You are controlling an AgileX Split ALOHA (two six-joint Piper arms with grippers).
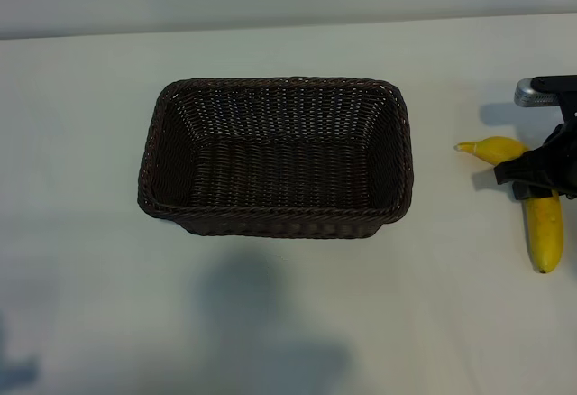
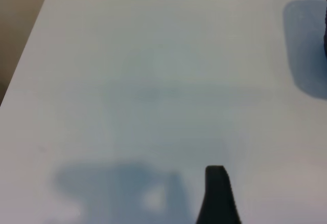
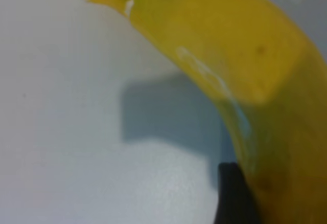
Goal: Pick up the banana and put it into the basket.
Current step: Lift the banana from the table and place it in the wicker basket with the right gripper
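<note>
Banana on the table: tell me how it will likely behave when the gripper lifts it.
The banana looks smooth-skinned, so it may slip between the fingers. It is curved and the right gripper sits near its middle, so it should hang roughly balanced, though it could pivot. It looks firm enough to stay stiff, but a hard squeeze would probably bruise it.

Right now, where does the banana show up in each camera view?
Exterior view: banana at the far right edge, right of the basket, under the right claw.
Left wrist view: not in it.
Right wrist view: fills the upper right.
Shared landmark: the white table.
</note>
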